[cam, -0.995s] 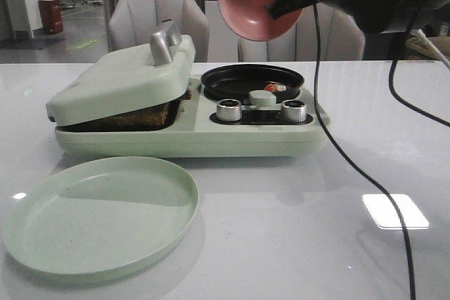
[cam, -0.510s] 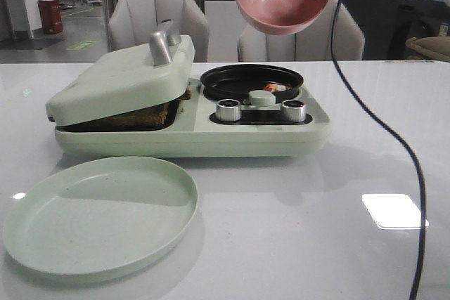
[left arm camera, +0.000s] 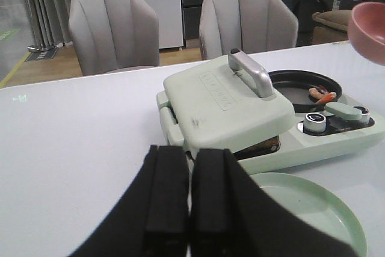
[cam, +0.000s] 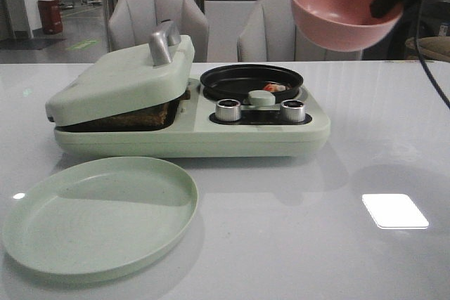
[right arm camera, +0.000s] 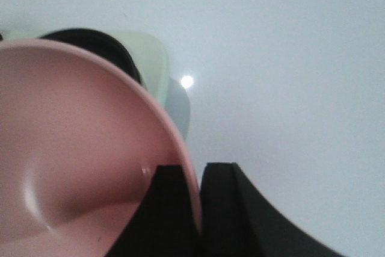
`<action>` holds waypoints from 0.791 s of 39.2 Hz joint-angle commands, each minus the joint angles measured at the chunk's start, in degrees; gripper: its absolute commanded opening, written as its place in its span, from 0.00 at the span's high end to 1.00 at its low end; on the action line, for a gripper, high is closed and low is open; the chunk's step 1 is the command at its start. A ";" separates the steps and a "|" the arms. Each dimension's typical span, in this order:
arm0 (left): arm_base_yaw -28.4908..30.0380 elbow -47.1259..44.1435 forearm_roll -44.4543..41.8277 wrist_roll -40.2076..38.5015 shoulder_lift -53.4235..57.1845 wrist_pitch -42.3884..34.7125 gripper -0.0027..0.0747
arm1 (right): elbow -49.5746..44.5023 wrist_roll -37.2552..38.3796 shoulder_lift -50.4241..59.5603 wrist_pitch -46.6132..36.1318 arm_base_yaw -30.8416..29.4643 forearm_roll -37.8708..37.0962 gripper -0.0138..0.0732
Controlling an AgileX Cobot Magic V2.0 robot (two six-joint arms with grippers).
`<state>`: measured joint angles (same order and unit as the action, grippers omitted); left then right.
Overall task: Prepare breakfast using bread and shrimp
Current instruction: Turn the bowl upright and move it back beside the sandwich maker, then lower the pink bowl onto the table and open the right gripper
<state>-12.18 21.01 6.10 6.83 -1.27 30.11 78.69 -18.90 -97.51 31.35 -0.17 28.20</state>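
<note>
Nearest on the counter (cam: 295,244), an empty green plate (cam: 98,216) is set in front of the breakfast maker (cam: 190,128), prob. for serving. The bread (cam: 130,117) is pressed under the nearly closed lid (cam: 123,79); the shrimp (cam: 274,88) lie in the black pan (cam: 251,79) for cooking. The left gripper (left arm camera: 189,194) is closed on nothing, held back. Farther up, the pink bowl (cam: 342,10) is pinched by its rim in the right gripper (right arm camera: 198,203), looks empty, clear of the pan.
</note>
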 commanded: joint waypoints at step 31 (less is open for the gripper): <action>-0.30 1.45 0.60 -0.51 -0.68 -4.84 0.82 | -18.35 4.15 2.79 -5.39 -7.16 -5.60 0.68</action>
<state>-12.18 20.91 6.10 6.83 -1.27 30.11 59.22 -14.86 -97.51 28.43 -7.00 22.16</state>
